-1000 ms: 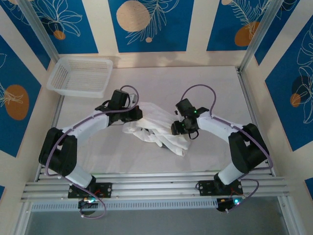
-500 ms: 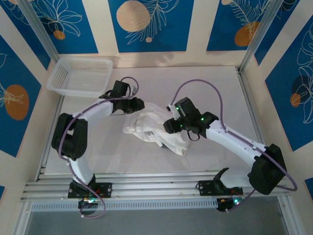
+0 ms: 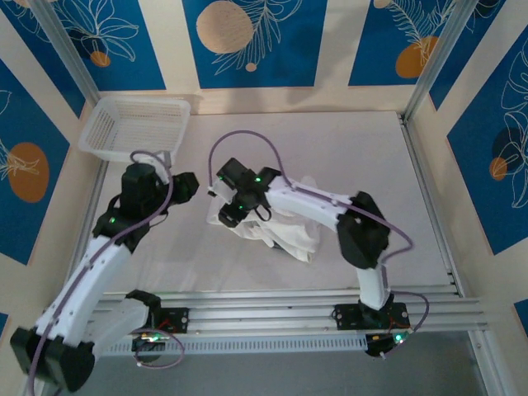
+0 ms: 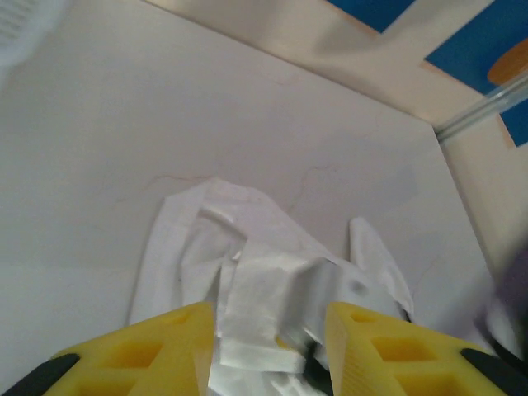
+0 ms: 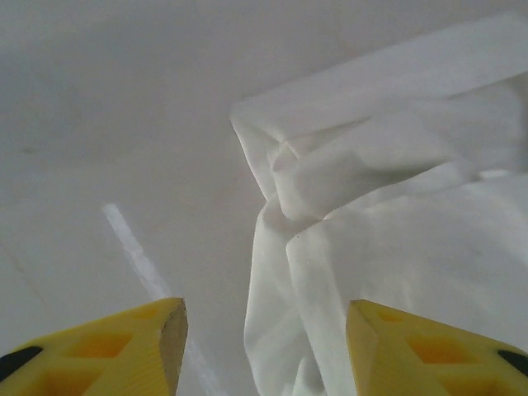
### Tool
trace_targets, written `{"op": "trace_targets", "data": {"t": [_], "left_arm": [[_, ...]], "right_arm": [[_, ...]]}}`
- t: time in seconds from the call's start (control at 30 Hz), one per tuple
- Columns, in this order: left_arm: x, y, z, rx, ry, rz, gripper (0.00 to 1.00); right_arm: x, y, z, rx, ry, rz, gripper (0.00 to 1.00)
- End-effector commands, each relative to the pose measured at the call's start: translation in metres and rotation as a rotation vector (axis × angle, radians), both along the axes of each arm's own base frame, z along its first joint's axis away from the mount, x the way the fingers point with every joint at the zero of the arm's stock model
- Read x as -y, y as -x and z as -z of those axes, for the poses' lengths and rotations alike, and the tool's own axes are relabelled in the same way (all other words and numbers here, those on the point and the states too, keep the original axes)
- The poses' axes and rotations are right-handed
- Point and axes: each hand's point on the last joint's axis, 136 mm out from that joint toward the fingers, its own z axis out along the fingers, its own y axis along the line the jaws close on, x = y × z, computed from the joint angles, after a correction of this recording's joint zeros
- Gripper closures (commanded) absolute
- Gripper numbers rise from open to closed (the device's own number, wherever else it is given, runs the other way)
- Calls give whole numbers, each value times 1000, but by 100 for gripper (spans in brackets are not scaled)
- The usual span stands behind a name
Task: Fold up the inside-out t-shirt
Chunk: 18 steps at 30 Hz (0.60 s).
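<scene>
From above: t-shirt in a rumpled white heap at the middle of the worktop, long axis running from upper left down to lower right, with a further lobe toward the upper right. Right gripper stretched across over the heap's left end, right above the cloth. Left gripper off to the left of that same end, near it but apart, pointing toward it. Mesh basket well behind, at the far left corner. By the look of it, right gripper the nearer of the two, already over the end that needs lifting. From the left wrist: jaws standing apart with nothing clamped between them, so open and empty. T-shirt ahead on the worktop, a flat doubled flap nearest in line with the gap, the rest spreading away to the far right. From the right wrist: jaws likewise spread and empty. T-shirt's outer edge lying below within the gap, a small folded corner further ahead, cloth carrying on to the right and bare worktop to the left. Likely to matter most for the coming move: edge set about at the gap's middle, so a straight drop probably enough to take hold of it. Which part of the garment this end is, cannot tell.
</scene>
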Motion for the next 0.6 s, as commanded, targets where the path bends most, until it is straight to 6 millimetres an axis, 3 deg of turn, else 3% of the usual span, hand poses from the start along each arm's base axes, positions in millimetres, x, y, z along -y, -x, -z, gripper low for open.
{"op": "trace_targets", "data": {"t": [0.0, 0.23, 0.4, 0.57], "left_arm": [[-23, 17, 37, -98, -77, -78, 60], [-22, 23, 44, -114, -67, -71, 59], [-18, 20, 48, -124, -57, -60, 59], [-15, 17, 50, -135, -52, -49, 58]], "right_arm": [[12, 13, 19, -131, 119, -34, 45], [4, -8, 45, -74, 230, -30, 40], [15, -15, 61, 14, 347, -49, 41], [13, -19, 63, 28, 342, -48, 58]]}}
